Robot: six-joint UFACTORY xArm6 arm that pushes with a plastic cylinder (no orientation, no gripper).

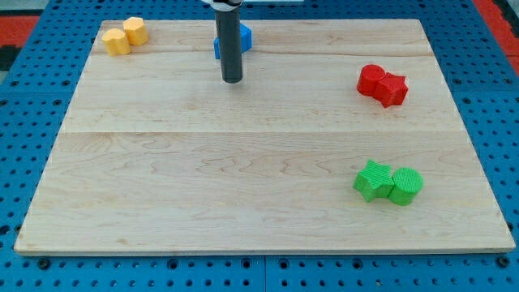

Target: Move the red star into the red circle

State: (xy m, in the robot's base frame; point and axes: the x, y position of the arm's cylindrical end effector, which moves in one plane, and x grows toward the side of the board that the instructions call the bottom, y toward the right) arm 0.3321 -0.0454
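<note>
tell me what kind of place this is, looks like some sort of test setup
Probably a robotics lab bench. A pale wooden board lies on a blue perforated table, small coloured blocks sit in pairs near its edges, and my tip stands just below the blue blocks at the view's top.

Yellow blocks: you are seeing two
Red blocks: you are seeing two
Green blocks: you are seeing two
Blue blocks: you are seeing two, partly hidden
Wooden boards: you are seeing one
</note>
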